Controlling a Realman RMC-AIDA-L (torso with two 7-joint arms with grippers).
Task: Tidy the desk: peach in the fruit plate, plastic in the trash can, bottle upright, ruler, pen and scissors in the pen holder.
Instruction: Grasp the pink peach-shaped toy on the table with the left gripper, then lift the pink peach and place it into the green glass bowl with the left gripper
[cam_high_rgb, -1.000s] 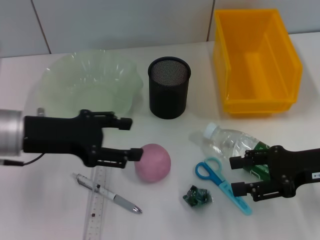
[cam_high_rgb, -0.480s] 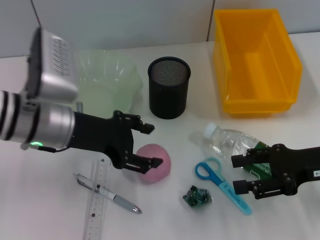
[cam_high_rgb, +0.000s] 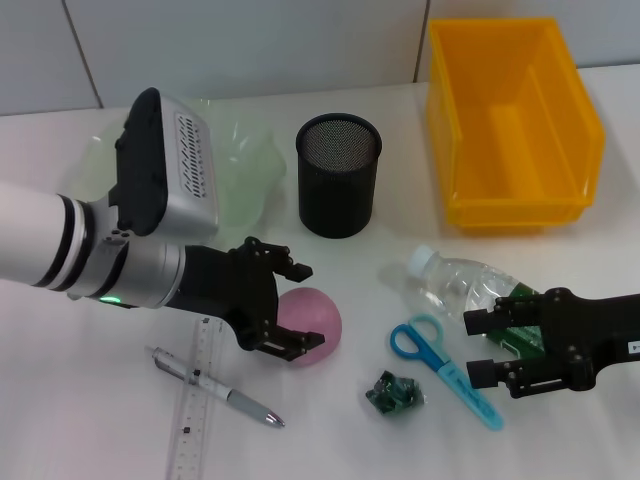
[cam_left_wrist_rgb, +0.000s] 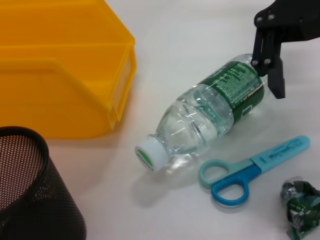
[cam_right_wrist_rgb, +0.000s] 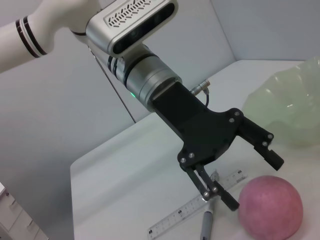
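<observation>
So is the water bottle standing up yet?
No, the bottle lies on its side on the desk, cap pointing sideways, with the right gripper open above its base.

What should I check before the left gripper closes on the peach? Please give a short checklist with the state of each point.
1. Left gripper fingers open: ok.
2. Peach between the fingers: not ok, it sits just past the tips.
3. Ruler and pen out of the closing path: ok.
4. Fruit plate free to receive the peach: cannot tell, the arm hides much of it.
5. Right gripper away from the peach, near the bottle: ok.
</observation>
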